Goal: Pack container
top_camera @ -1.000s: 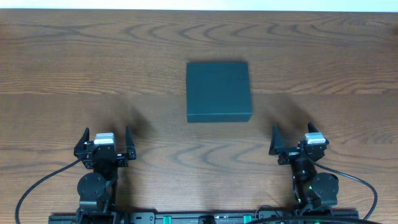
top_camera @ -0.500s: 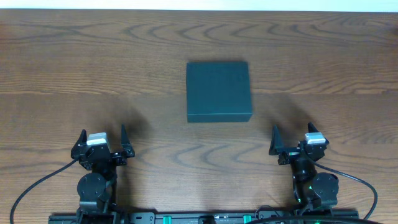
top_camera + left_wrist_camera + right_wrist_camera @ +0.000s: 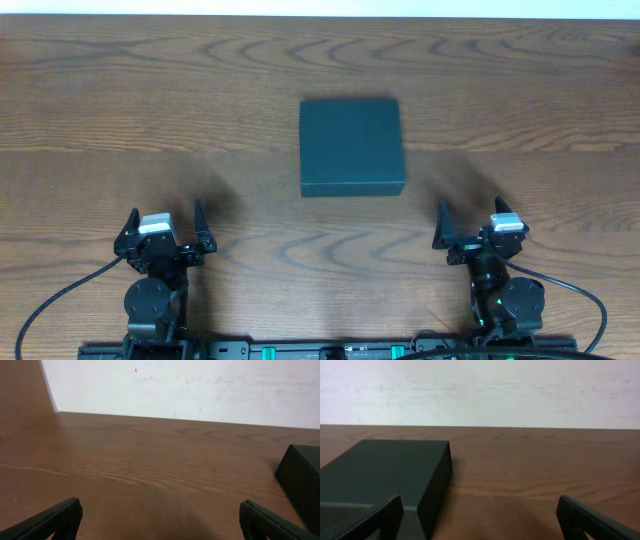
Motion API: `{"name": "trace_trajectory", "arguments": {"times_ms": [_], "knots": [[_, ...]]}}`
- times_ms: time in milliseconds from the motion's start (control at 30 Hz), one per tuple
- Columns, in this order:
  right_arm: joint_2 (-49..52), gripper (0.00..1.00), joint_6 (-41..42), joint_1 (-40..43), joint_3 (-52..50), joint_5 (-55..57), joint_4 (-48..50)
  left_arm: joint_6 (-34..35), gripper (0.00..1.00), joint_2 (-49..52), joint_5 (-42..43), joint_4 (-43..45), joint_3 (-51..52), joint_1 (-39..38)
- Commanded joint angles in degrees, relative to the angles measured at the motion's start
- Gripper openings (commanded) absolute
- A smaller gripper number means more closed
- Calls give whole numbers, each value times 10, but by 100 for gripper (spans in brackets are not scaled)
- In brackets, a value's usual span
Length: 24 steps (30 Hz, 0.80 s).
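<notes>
Container (image 3: 351, 145) sits closed at the middle of your table (image 3: 150, 110), lid down so you cannot see what is inside, with your left gripper (image 3: 166, 216) and right gripper (image 3: 470, 214) near the front edge, both spread wide, empty, well apart from it.

Lab-like robot bench: wooden table (image 3: 100, 100) against a plain white wall (image 3: 200, 385).
</notes>
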<state>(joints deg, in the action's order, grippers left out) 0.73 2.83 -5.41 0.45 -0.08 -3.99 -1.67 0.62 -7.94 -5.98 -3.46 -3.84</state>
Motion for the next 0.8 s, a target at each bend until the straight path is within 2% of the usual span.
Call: {"name": "trace_trajectory", "arguments": {"times_ms": [0, 767], "knots": [[-4, 99, 10, 5, -1, -2, -2, 3, 99, -4, -13, -9, 15, 3], [-4, 99, 10, 5, -1, -2, -2, 3, 99, -4, -13, -9, 15, 3]]}}
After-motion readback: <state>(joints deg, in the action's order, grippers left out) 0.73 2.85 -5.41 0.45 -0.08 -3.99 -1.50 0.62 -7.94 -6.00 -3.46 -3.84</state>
